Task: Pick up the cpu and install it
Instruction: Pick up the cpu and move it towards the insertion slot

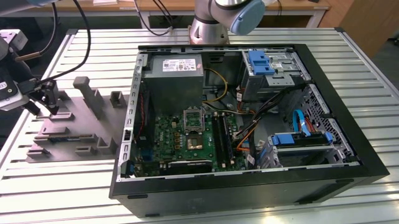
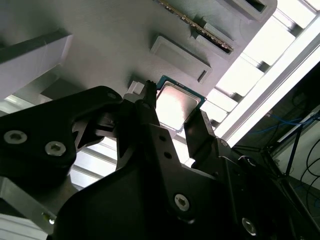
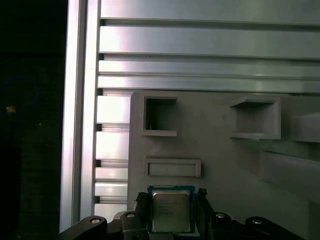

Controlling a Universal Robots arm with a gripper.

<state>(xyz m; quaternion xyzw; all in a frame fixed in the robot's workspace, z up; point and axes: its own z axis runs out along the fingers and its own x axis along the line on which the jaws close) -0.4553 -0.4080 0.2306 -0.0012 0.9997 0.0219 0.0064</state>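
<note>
Aluminium slats form the table (image 1: 62,186), which carries an open computer case (image 1: 249,193) just beside a grey tray (image 1: 74,123). At the tray's edge farthest from the case, the pincer (image 3: 171,200) appears clamped on two opposite edges of the cpu (image 3: 171,214). It holds the chip flat, metal top up, likely to keep its underside untouched.
</note>
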